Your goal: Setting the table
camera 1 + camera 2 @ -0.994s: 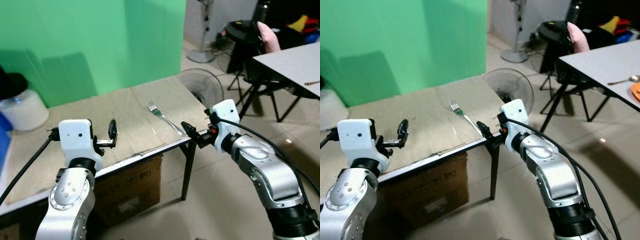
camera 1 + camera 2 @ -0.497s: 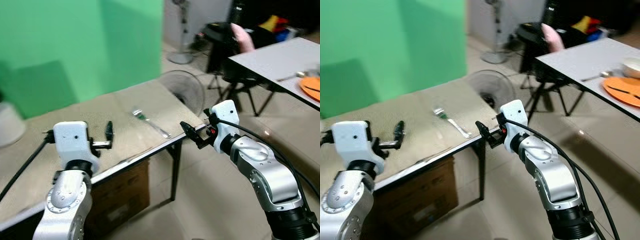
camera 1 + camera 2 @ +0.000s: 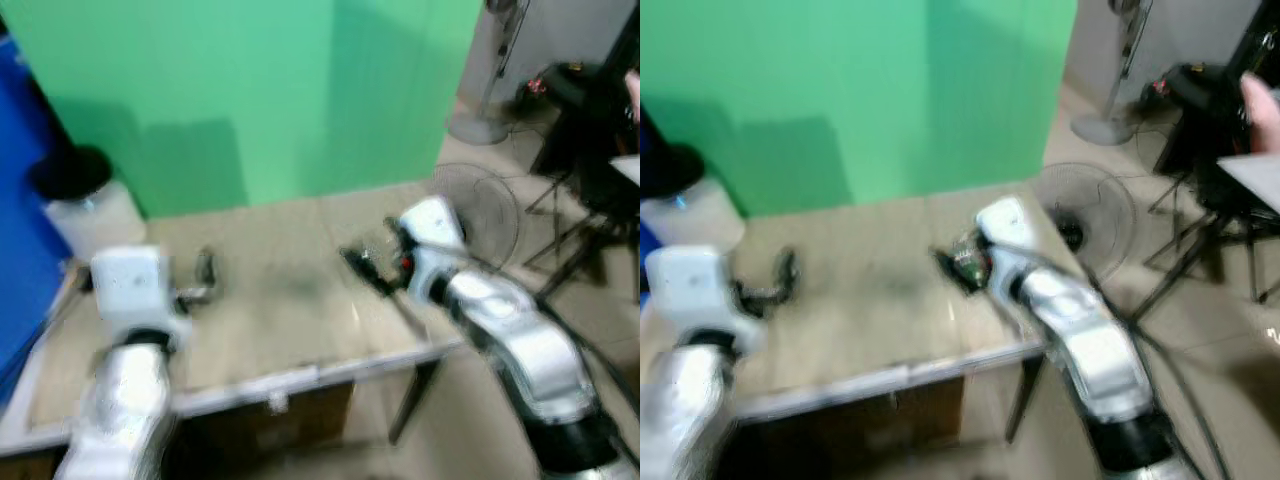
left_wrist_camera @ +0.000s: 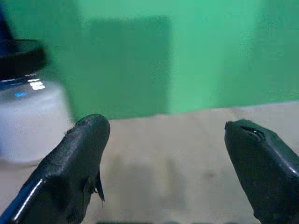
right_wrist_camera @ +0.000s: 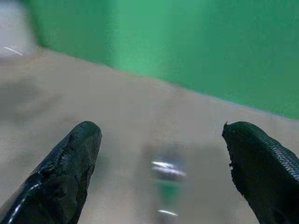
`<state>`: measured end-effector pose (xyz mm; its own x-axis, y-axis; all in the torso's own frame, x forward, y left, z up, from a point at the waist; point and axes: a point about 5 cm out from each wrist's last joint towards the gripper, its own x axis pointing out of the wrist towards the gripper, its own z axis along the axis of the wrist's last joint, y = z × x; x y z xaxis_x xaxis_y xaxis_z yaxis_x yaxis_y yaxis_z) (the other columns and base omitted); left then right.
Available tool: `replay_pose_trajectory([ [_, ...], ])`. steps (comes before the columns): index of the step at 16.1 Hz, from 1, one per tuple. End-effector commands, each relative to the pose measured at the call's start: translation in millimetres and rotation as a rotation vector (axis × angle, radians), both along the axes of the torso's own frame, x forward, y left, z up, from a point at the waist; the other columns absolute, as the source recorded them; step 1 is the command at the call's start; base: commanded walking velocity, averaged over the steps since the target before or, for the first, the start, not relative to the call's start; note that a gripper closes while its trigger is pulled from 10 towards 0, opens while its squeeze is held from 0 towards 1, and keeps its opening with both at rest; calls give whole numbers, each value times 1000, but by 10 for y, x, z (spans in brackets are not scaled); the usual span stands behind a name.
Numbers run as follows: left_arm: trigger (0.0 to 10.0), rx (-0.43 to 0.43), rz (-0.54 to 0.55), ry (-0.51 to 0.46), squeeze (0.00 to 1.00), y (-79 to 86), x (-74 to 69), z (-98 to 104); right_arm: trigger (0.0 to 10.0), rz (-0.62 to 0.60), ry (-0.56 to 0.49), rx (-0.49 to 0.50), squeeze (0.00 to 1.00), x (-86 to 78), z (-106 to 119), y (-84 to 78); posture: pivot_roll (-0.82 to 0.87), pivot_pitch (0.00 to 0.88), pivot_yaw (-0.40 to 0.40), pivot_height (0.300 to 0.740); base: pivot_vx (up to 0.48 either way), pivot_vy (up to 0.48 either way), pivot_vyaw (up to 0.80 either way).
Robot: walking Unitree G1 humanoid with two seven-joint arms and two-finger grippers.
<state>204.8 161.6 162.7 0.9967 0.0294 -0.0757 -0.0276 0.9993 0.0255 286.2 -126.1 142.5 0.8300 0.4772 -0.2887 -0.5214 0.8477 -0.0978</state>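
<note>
Both hands apparently agape: left hand, right hand.

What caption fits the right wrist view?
Open right hand above the beige table, blurred shiny fork between its fingers, green wall behind.

The picture is blurred. A beige counter stands before a green wall. The right gripper hangs over the counter's right part, its silver arm running down toward the near right. The left gripper sits over the counter's left part (finger gap unreadable on both). A white container with a dark lid stands at far left. A floor fan lies beyond the counter's right end.
</note>
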Motion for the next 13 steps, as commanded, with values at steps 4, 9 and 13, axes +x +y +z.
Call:
replay_pose_trajectory([
  [4,10000,20,-118,23,0,-59,-56,7,10000,-101,-9,-42,0,99,125,-101,-19,0,-9,740,0,0,0],
  [9,10000,87,-373,106,0,-222,-132,-72,10000,-183,146,-91,1000,39,79,-297,-36,0,-15,740,0,0,0],
  [13,10000,94,-435,125,0,-216,-129,-74,10000,-182,266,-127,1000,-90,-36,-331,-52,12,-7,740,0,0,0],
])
